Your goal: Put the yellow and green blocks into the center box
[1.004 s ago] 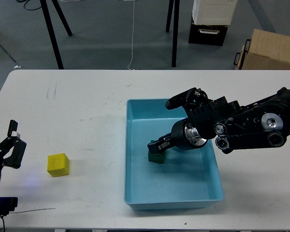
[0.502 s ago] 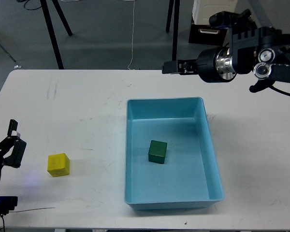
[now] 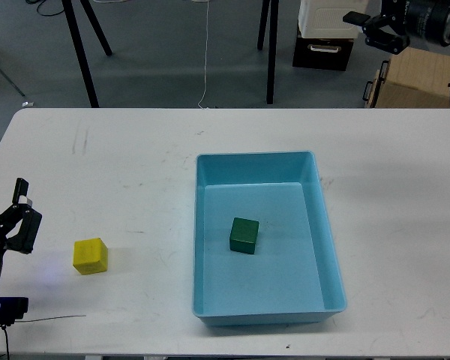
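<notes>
The green block [image 3: 244,235] sits inside the light blue box [image 3: 330,255], on its floor, a little left of the middle and clear of all four walls. No writing or label can be read on the block, the box or anything else here. The yellow block [image 3: 90,256] lies on the white table [image 3: 135,180] outside the box, toward the table's left edge and near its front edge, well apart from the box, with bare table all round it. The box stands at the middle of the table, its near wall close to the front edge; wide bare table lies between it and the back edge and out to the right edge.

The left tool [image 3: 16,217] hovers at the left edge, just left of the yellow block and not touching it, its two fingers spread apart and holding nothing. The right tool [image 3: 376,30] is raised beyond the back right corner, over the floor; its fingers look parted, nothing between them.
</notes>
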`<state>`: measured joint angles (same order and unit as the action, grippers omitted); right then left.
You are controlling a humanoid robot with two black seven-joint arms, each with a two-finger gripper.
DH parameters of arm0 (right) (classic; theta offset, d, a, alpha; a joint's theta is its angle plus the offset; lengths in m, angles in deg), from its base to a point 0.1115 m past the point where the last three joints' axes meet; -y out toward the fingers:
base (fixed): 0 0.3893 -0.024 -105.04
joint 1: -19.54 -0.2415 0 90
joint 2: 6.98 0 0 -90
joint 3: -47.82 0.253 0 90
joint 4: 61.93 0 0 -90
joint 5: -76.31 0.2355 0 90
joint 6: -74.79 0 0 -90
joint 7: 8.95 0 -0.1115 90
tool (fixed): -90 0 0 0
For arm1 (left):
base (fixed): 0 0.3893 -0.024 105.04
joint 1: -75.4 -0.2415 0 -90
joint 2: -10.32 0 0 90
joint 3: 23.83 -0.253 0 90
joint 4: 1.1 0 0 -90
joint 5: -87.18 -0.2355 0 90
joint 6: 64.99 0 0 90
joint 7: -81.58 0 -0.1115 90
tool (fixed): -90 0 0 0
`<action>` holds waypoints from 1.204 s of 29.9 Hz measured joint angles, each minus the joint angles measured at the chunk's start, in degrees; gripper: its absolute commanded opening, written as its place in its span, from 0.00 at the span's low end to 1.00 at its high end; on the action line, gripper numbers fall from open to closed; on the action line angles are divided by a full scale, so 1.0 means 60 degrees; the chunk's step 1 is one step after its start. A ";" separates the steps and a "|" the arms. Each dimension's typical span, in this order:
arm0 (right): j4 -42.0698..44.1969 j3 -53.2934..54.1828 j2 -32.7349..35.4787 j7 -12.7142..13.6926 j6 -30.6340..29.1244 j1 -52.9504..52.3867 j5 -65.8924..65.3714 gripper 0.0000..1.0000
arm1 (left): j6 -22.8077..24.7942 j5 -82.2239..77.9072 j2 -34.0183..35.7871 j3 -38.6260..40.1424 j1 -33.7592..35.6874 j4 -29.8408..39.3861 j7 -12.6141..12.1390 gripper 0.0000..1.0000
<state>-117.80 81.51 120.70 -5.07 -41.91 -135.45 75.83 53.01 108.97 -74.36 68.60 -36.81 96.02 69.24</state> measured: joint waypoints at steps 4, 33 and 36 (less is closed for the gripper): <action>0.0006 0.1126 -0.0063 -0.0053 -0.0197 0.0935 0.1585 0.83 | 0.0000 0.0000 0.0006 -0.0003 0.0081 -0.0095 -0.0005 1.00; -0.5474 1.0185 -0.2908 -0.0485 -0.0216 1.3862 0.3743 0.91 | 0.0000 -0.0014 -0.0021 0.0034 -0.0029 -0.0047 0.0114 1.00; -0.5610 1.0198 -0.3108 -0.0473 -0.0216 1.4444 0.3738 0.91 | 0.0000 -0.0015 -0.0044 0.0035 -0.0033 -0.0044 0.0123 1.00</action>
<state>-151.45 142.69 102.05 -7.91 -43.21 -48.79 98.25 53.01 108.88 -74.62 68.81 -37.01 95.76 69.97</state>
